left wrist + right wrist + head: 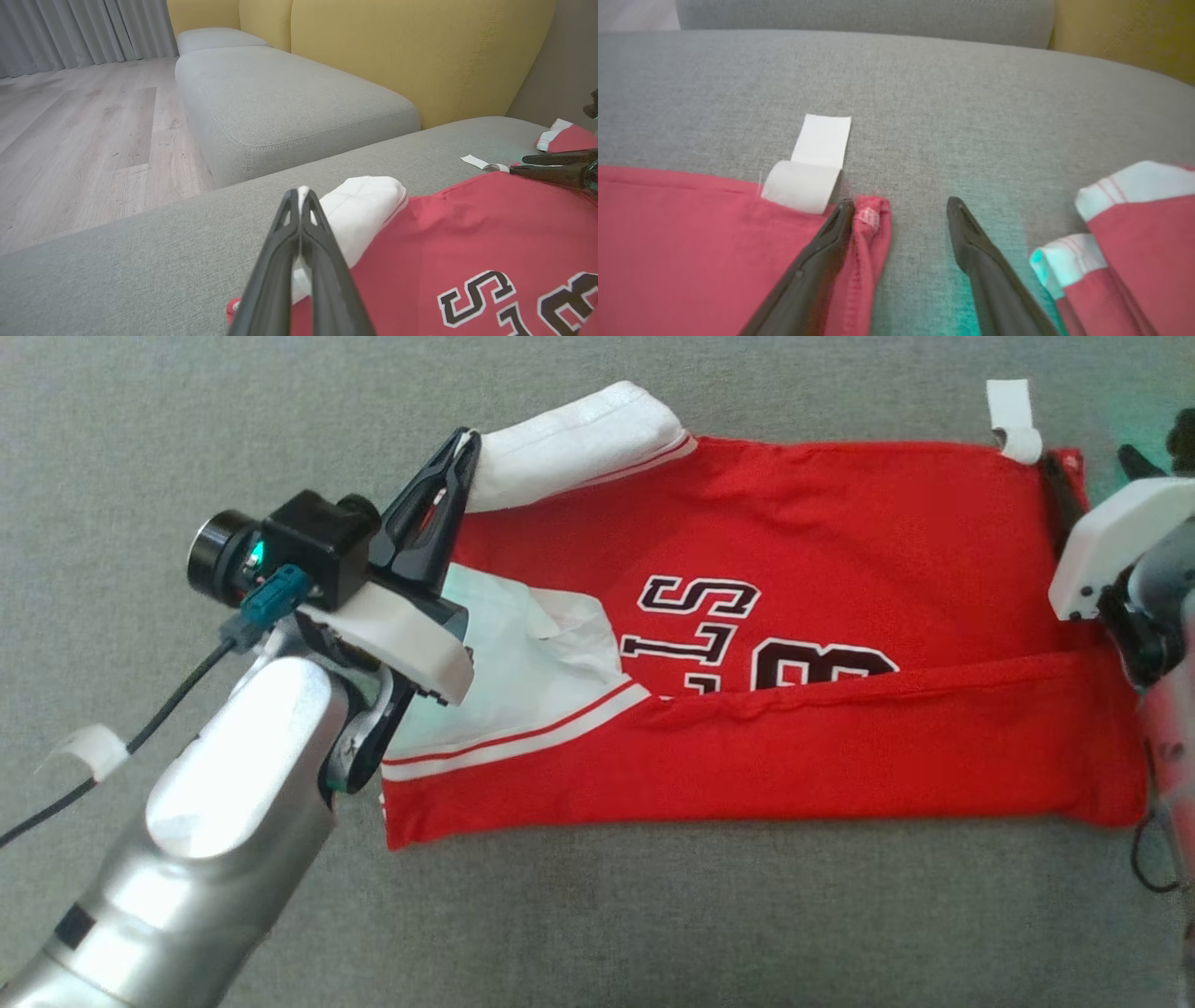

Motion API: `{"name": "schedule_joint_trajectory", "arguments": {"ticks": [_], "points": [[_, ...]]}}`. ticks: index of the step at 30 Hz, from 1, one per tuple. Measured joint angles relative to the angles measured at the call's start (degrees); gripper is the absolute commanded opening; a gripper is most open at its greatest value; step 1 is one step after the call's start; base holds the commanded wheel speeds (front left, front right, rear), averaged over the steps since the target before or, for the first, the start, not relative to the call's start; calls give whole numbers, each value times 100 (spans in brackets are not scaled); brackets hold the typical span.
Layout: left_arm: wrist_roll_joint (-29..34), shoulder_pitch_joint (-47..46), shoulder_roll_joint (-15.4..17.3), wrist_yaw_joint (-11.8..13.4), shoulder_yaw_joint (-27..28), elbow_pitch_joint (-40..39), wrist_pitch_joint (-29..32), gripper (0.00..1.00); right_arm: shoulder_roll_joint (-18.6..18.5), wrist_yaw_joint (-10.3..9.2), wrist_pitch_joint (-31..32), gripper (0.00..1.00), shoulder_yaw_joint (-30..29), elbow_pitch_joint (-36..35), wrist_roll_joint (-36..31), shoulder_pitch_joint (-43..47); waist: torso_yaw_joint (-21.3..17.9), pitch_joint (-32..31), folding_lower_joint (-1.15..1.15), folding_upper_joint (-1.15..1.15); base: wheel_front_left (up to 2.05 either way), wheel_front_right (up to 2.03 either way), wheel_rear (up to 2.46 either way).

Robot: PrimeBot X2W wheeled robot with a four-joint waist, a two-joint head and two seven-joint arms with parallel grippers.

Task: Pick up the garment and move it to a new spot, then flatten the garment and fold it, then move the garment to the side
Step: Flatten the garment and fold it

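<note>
Red jersey point(887, 523) lies flat, frame-bottom edge folded up; left gripper point(467, 443) clamps white sleeve point(579, 439), right gripper point(901, 205) jaws apart; folding unfinished.

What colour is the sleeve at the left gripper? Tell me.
Sleeve: white with red stripes; best in head view.

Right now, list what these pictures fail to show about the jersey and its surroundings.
Red jersey lettering: head view, lower part under the folded-up flap; left wrist view, cut by the bottom edge.
Red-and-white fabric: right wrist view, cut by the right edge; unclear what it is.
</note>
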Motion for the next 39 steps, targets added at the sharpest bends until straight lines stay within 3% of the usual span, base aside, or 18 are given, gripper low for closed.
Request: {"name": "schedule_joint_trajectory", "arguments": {"ticks": [3,5,6,10,18,29,39], "points": [[0,-24,-12,0,-9,3,1,0,-64,0,11,99,238,256,7,-202,41,70,0,0,0,0,0],[0,-48,-11,0,-10,30,2,0,-121,0,108,24,404,421,57,-377,42,87,0,0,0,0,0],[0,-76,-12,-1,-11,45,20,0,-140,0,111,0,505,475,92,-436,36,88,0,0,0,0,0],[-1,-202,-4,0,5,186,42,0,-144,0,-21,0,818,580,388,-525,-29,68,0,0,0,0,0],[-9,-505,105,3,199,560,-16,0,-252,0,-900,0,1068,494,1074,-835,-272,-81,-1,0,0,0,0],[326,-1587,154,-2,257,1401,-266,0,-322,0,-1764,0,1241,275,1690,-1418,-428,-30,-1,0,0,0,0],[578,-2030,-133,-203,12,2417,-832,0,-311,0,-1926,0,1524,751,1984,-1574,-361,-55,0,0,0,0,0]]}}
